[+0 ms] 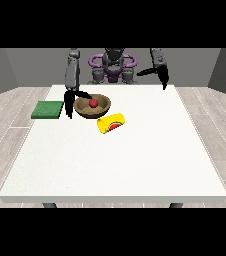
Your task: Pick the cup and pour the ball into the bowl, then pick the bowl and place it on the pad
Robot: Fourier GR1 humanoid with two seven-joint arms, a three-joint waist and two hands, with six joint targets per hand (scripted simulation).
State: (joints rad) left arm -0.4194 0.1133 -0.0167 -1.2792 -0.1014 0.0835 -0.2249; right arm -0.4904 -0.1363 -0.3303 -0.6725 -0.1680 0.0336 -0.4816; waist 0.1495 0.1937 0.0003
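Observation:
A brown bowl point(101, 108) sits on the white table point(115, 160) left of centre, with a red ball point(93, 103) inside it. A yellow cup point(111, 123) lies on its side just in front of the bowl's right part. A green pad point(48, 109) lies at the table's left edge. The hand at the view's left point(71, 101) hangs at the bowl's left rim, fingers pointing down outside the bowl and the thumb reaching over the rim. The hand at the view's right point(159, 73) is raised above the table's far right, holding nothing, fingers straight.
The robot's torso point(113, 67) stands behind the table's far edge. The green pad overhangs the table's left border slightly. Grey plank floor surrounds the table.

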